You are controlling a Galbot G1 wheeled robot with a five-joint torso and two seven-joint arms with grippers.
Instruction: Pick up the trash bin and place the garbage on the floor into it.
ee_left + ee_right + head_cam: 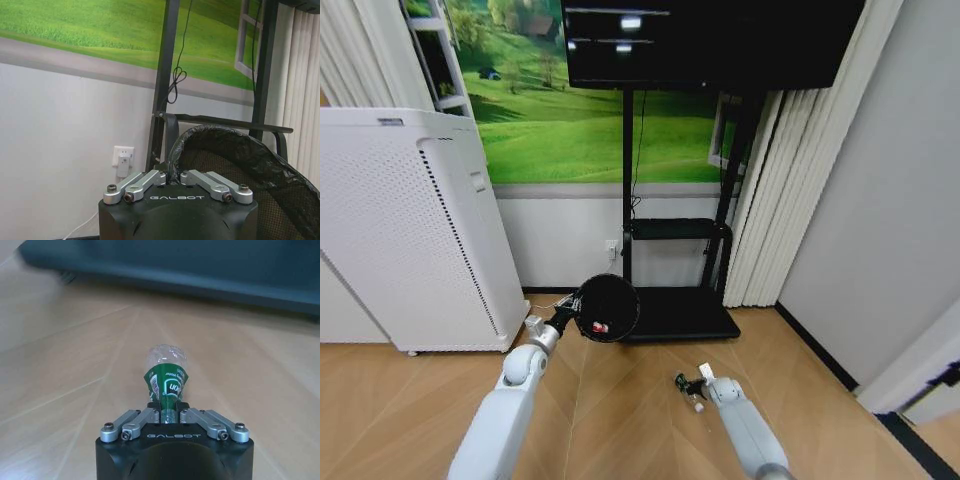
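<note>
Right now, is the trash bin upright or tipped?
Tipped: the trash bin in the left claw faces its opening toward the head camera, a red wrapper inside.

White perforated appliance (410,230), black TV stand (675,250), meadow wall mural (580,110), perhaps wooden floor (620,400).

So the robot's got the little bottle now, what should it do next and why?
Probably lift the right gripper and carry the bottle over to the trash bin. The bottle is already clamped in its fingers down near the floor, and the left gripper holds the bin up by its rim, mouth open, with a red piece already inside.
</note>
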